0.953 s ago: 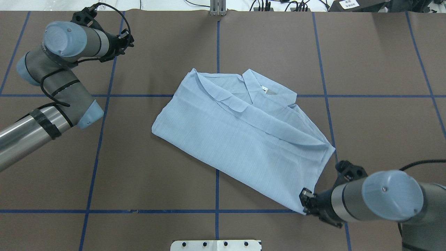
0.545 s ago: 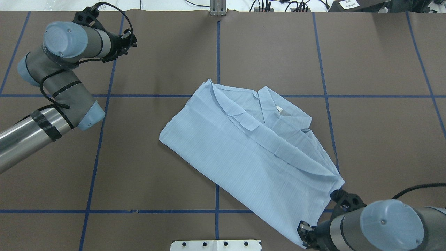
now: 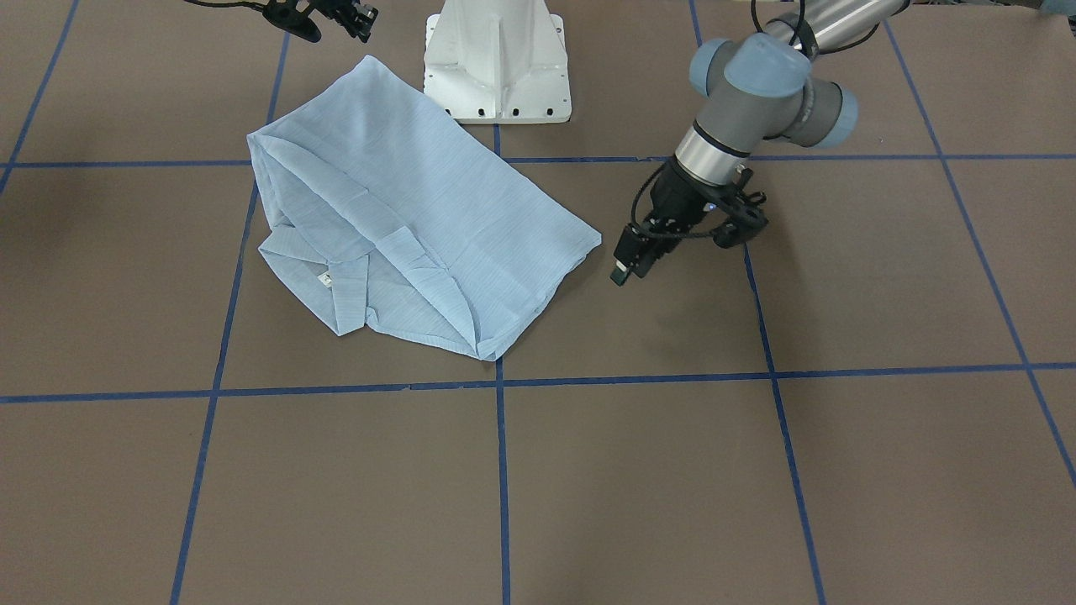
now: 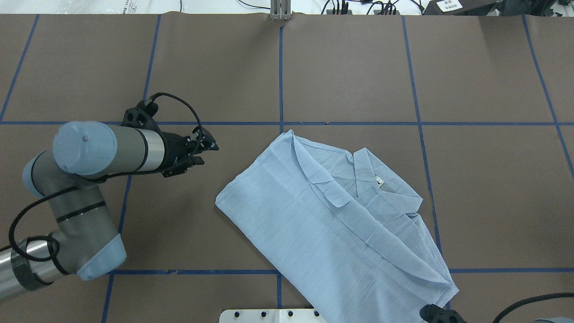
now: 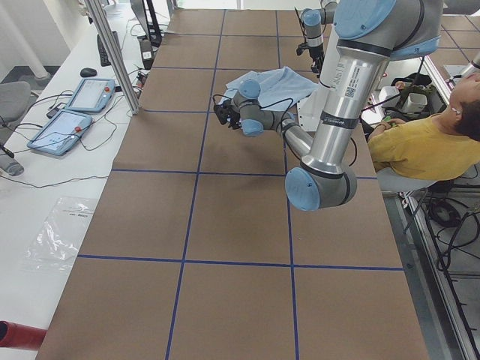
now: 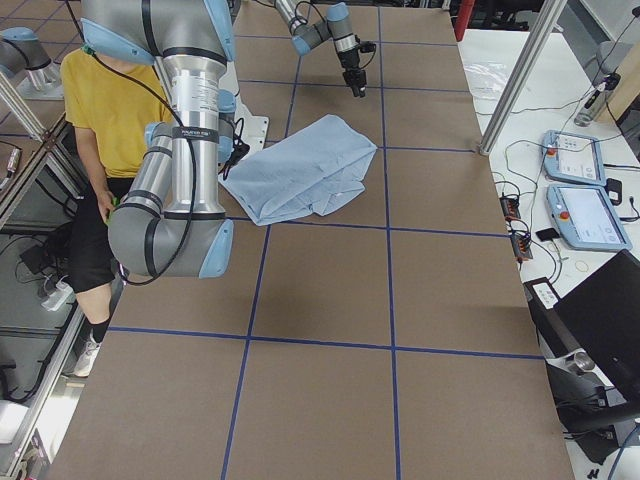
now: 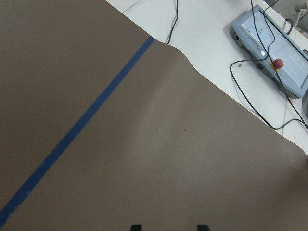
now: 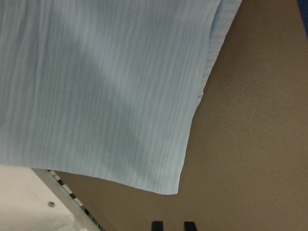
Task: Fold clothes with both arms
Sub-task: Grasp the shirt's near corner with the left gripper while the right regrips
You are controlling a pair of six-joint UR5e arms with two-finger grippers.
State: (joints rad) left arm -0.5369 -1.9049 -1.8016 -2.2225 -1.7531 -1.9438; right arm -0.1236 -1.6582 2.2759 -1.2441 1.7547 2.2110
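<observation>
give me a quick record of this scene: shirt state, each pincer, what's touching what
garment: light blue striped shirt, folded, lying on the brown table
collar: on top, neck tag showing
left pincer: open, empty, over bare table, apart from the shirt
right pincer: tips slightly apart, empty, just off the shirt's corner
overlap: shirt's edge lies over the white pedestal base

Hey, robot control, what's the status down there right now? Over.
Left gripper open, empty, beside shirt. Right gripper open, empty, clear of it. Shirt folded, lying flat, edge over white base. Nothing in the way.
</observation>
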